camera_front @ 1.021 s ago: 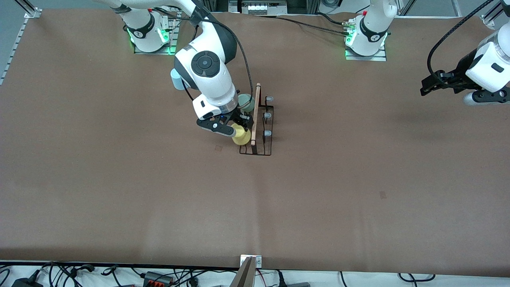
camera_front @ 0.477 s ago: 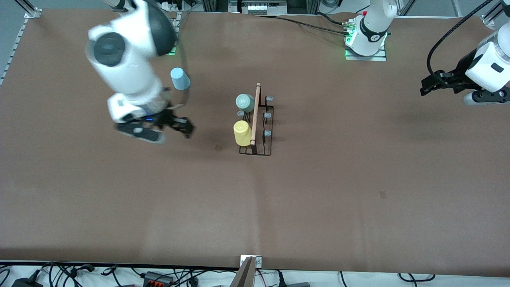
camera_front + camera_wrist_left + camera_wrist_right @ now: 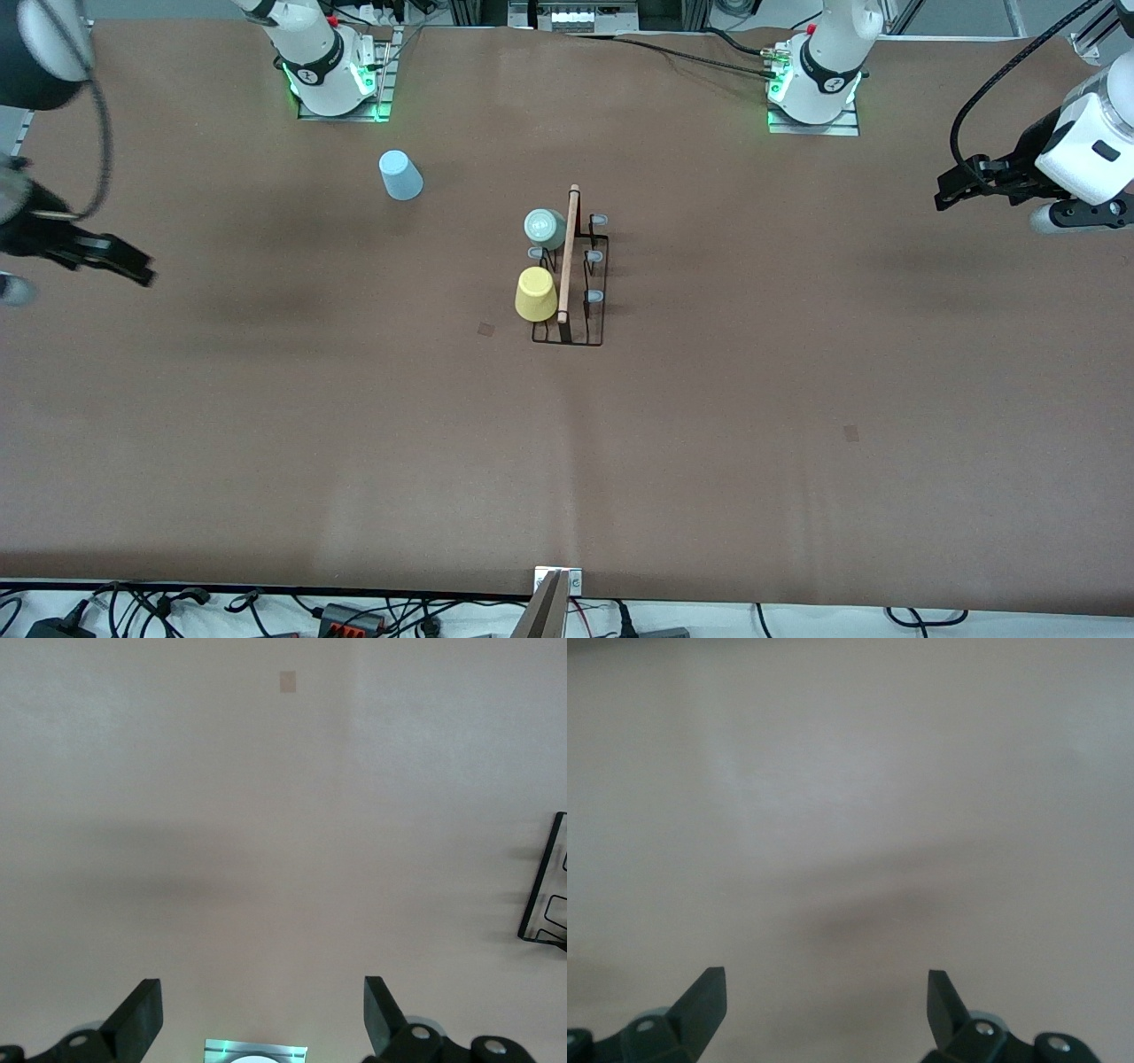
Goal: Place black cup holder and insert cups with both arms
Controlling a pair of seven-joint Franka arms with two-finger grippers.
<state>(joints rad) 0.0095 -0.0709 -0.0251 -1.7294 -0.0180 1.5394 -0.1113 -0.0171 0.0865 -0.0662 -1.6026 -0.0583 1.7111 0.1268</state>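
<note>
The black cup holder (image 3: 586, 292) stands mid-table with its wooden rod handle (image 3: 569, 252) on top; a corner of it shows in the left wrist view (image 3: 545, 895). The pale green cup (image 3: 544, 228) and the yellow cup (image 3: 535, 294) hang on its pegs on the side toward the right arm's end. The light blue cup (image 3: 400, 175) stands upside down on the table near the right arm's base. My right gripper (image 3: 133, 263) is open and empty over the table's right-arm end; it also shows in the right wrist view (image 3: 824, 992). My left gripper (image 3: 950, 190) is open and empty, waiting over the left-arm end; it also shows in the left wrist view (image 3: 263, 1005).
The brown table cover (image 3: 709, 443) is bare around the holder. Pale-tipped pegs (image 3: 594, 256) on the holder's side toward the left arm's end carry no cups. Cables lie along the edge nearest the front camera (image 3: 354, 616).
My right gripper has let go of the yellow cup on its peg and swung away from the holder to the right-arm end of the table. The left arm has not moved.
</note>
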